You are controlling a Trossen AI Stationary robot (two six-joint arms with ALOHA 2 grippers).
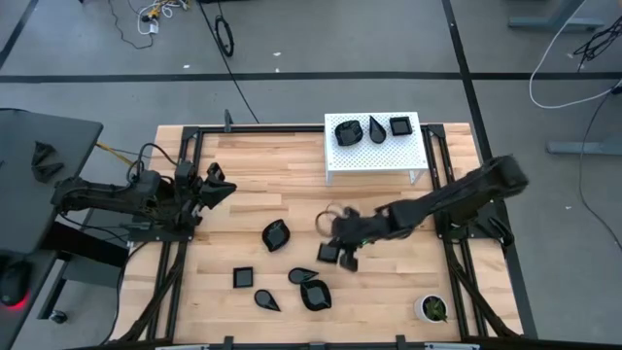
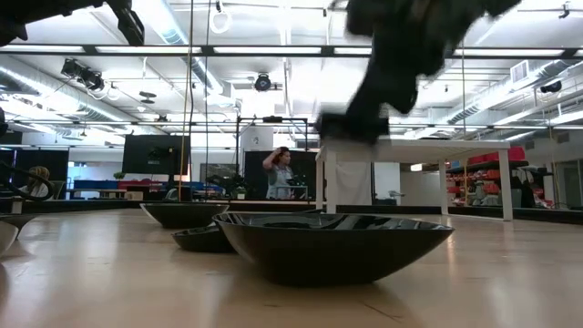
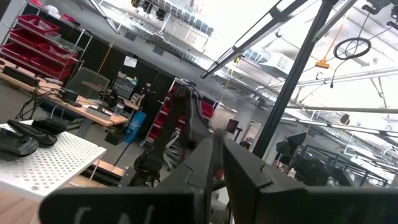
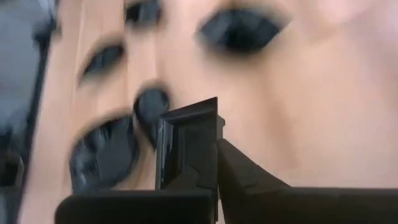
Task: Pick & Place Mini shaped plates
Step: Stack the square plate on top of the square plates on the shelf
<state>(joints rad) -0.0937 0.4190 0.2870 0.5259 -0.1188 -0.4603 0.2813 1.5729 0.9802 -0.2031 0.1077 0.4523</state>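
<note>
Several glossy black mini plates lie flat on the wooden table: a rounded one (image 1: 276, 234), a square one (image 1: 243, 278), teardrops (image 1: 267, 299) (image 1: 300, 276) and a larger one (image 1: 315, 295). Three more sit on the white perforated stand (image 1: 374, 146). My right gripper (image 1: 343, 251) reaches from the right to the table's middle and is shut on a square plate (image 4: 186, 143). In the low view one plate (image 2: 332, 241) fills the foreground. My left gripper (image 1: 218, 185) waits slightly open near the left edge, raised and empty. My right gripper pinches a square mini plate by its rim (image 4: 208, 146) between the two fingers (image 4: 242, 174). The plate is tilted in the hold, its hollow side facing mostly up. It looks lifted clear of the table, above the other plates.
A small white cup with green contents (image 1: 431, 308) stands near the table's near right corner. The white stand (image 2: 414, 173) occupies the far middle. Black frame rails (image 1: 185, 194) run along both sides. Bare wood lies between the stand and the plates.
</note>
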